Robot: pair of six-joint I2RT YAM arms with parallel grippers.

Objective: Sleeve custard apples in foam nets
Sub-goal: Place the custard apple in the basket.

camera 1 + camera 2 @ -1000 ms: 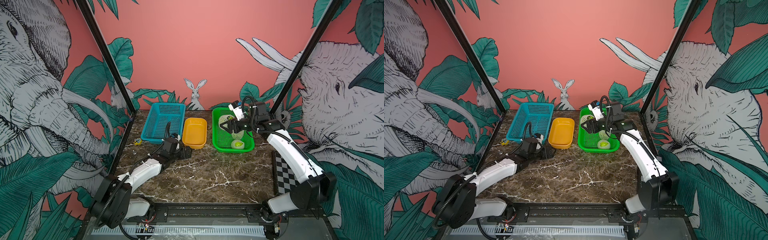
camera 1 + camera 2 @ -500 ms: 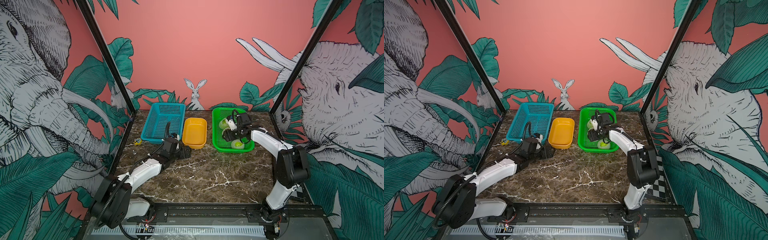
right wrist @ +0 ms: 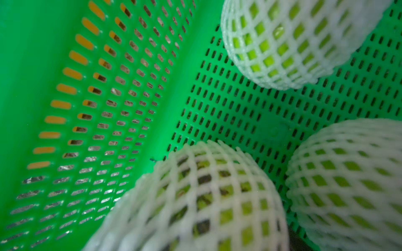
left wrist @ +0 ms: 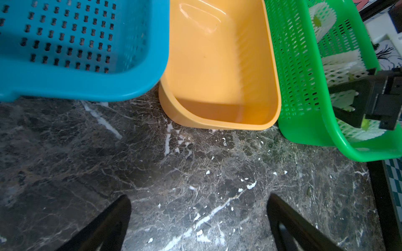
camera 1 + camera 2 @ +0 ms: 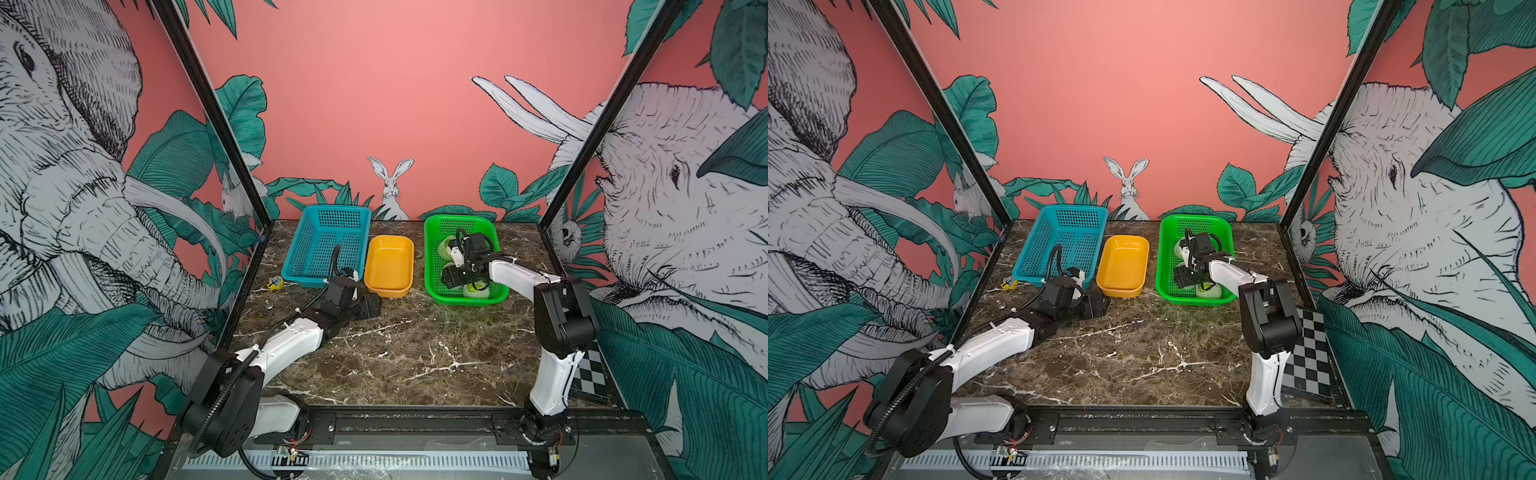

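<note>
Several custard apples in white foam nets lie in the green basket [image 5: 429,257] [image 5: 1161,257]; in both top views one shows at its front [image 5: 478,290] [image 5: 1209,291] and one at its back [image 5: 446,245] [image 5: 1180,247]. My right gripper [image 5: 451,277] [image 5: 1183,277] is down inside the basket, shut on a netted custard apple [image 3: 195,195] that fills the near part of the right wrist view. Two other netted fruits [image 3: 282,41] [image 3: 348,180] lie beyond it. Its black fingers [image 4: 352,85] straddle white net in the left wrist view. My left gripper [image 5: 370,308] [image 4: 199,200] hangs open above the marble.
An empty blue basket [image 5: 328,211] stands at the back left, with an empty orange tub [image 5: 390,266] between it and the green basket. A small yellow object [image 5: 274,283] lies near the left wall. A checkerboard [image 5: 588,374] lies at the right edge.
My right arm has come down from above the green basket into it, carrying the netted custard apple, and its elbow has folded. The left arm has not moved.
</note>
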